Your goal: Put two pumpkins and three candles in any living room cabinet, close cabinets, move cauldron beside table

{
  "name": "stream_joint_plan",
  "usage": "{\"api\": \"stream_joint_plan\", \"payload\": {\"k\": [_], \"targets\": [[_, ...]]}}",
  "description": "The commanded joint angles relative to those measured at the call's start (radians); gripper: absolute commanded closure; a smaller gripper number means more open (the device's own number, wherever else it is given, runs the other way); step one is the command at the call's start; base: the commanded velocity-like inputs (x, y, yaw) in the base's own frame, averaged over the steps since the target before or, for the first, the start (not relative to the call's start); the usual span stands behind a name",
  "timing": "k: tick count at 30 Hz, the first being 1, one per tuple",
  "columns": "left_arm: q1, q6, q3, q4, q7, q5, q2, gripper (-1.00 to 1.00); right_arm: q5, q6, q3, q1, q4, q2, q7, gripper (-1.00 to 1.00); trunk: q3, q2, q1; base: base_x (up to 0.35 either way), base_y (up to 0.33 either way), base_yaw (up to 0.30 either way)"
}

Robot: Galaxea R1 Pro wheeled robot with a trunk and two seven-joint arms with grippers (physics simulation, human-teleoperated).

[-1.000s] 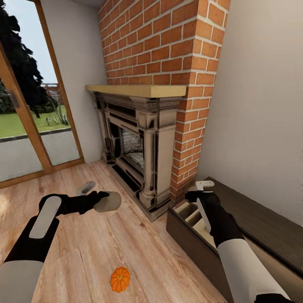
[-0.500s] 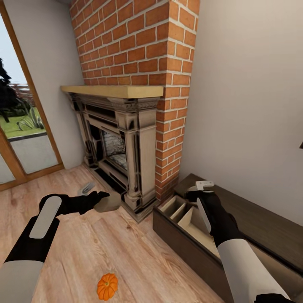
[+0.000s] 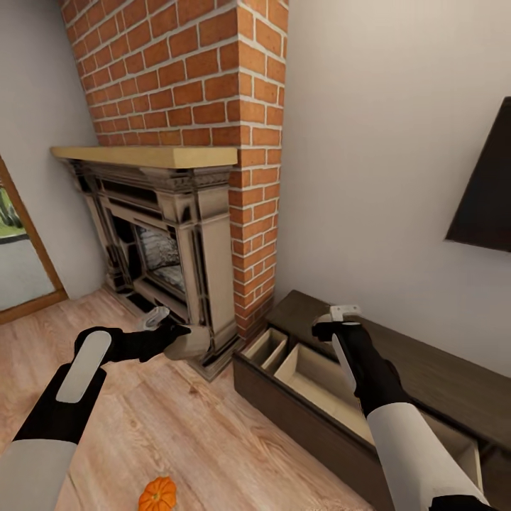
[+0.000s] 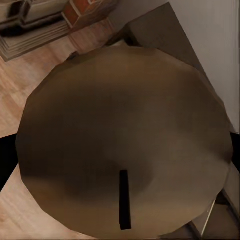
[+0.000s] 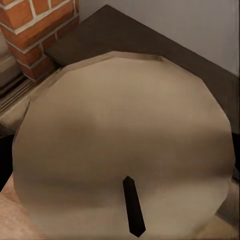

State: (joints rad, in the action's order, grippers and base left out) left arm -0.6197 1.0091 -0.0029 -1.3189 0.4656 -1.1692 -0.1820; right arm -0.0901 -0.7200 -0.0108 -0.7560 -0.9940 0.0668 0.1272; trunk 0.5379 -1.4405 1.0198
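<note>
Both jaws are clamping candles, left candle (image 3: 186,343) and right candle (image 5: 122,150), while your view is swinging right, the pumpkin (image 3: 157,494) sliding toward 7 o'clock and the open cabinet (image 3: 312,387) drawer widening at 4 o'clock, so you're nearing the drop.

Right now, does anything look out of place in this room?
A pumpkin lies loose on the wood floor, and the cabinet beside the brick fireplace has its drawer pulled open.
</note>
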Motion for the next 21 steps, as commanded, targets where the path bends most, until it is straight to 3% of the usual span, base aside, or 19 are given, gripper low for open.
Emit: {"api": "stream_joint_plan", "payload": {"k": [1, 21], "targets": [[0.0, -0.001, -0.001, -0.001, -0.001, -0.004, 0.001, 1.0, 0.003, 0.001, 0.0, 0.0, 0.0, 0.0, 0.001, 1.0, -0.001, 0.0, 0.0, 0.0, 0.0, -0.285], [0.0, -0.001, -0.002, 0.001, -0.001, -0.004, 0.001, 1.0, 0.003, 0.004, 0.0, 0.0, 0.003, 0.001, 0.0, 1.0, -0.012, 0.0, 0.0, 0.003, 0.0, -0.284]]}}
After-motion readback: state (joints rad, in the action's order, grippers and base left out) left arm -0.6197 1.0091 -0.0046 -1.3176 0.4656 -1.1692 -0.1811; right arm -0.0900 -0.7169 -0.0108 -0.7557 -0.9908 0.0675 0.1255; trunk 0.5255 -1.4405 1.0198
